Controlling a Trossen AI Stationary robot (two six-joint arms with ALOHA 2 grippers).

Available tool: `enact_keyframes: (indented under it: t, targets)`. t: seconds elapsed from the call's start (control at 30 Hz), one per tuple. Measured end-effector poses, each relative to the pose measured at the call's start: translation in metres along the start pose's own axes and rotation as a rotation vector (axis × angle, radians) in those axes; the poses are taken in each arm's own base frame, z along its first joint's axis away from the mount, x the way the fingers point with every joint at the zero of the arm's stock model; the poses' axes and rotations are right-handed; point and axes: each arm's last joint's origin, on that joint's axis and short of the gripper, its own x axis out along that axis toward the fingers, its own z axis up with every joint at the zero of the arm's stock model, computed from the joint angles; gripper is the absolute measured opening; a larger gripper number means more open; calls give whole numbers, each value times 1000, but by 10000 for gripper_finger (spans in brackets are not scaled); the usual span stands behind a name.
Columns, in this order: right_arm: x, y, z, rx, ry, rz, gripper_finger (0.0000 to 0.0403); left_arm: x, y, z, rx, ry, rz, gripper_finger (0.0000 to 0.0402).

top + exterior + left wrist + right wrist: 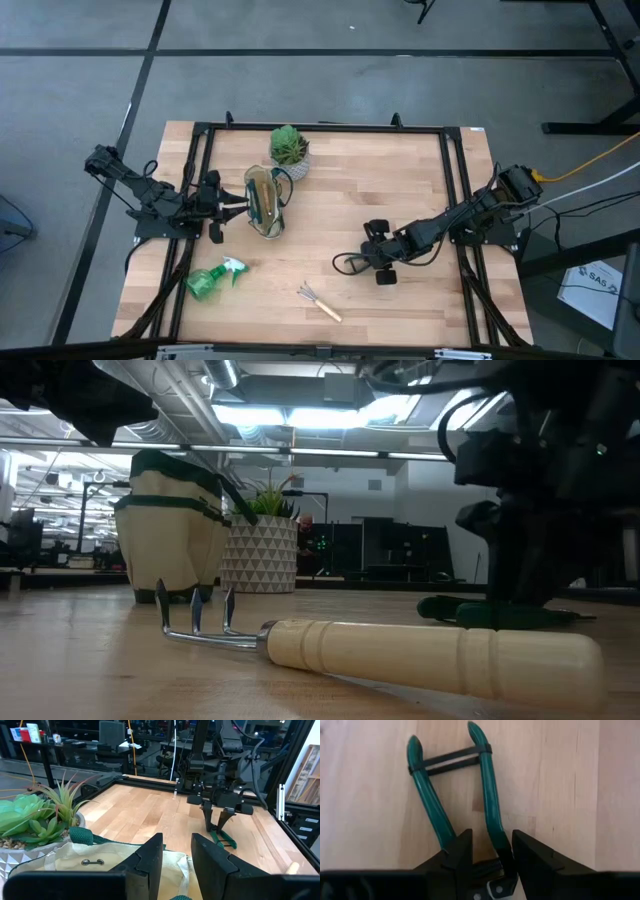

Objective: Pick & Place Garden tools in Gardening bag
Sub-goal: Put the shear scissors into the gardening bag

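Observation:
The cream gardening bag (266,200) with green trim stands upright at the table's middle left, its mouth open. My left gripper (232,207) is at its left rim, fingers close together. My right gripper (375,258) points down at the green-handled pruning shears (348,264), which lie flat at the middle right. The wooden-handled mini rake (320,302) lies near the front edge. The green spray bottle (212,281) lies on its side at the front left. I cannot make out the trowel. My left gripper comes level from the table's left at the bag's upper rim (176,870), and cream cloth shows in the narrow gap between its fingers. The fingers do not touch the bag. The bag stands on the table. My right gripper has its two fingers on either side of the shears where the two handles meet (501,845), near the spring. It comes from above, pointing down. The handles reach out beyond the fingertips, and the shears lie flat on the table.
A potted green plant (290,150) in a white patterned pot stands just behind the bag. A black frame (320,128) runs round the table's edges. Bare wood lies between the bag and the shears.

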Motion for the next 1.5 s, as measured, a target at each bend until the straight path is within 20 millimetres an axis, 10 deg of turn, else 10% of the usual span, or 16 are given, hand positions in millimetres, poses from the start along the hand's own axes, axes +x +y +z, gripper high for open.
enact_keyframes:
  t: [0.63,1.5]
  targets:
    - [2,3,5,18,-88,58,40,0,0,0,0,0,0,98]
    - [-2,-3,31,212,-327,122,31,0,0,0,0,0,0,98]
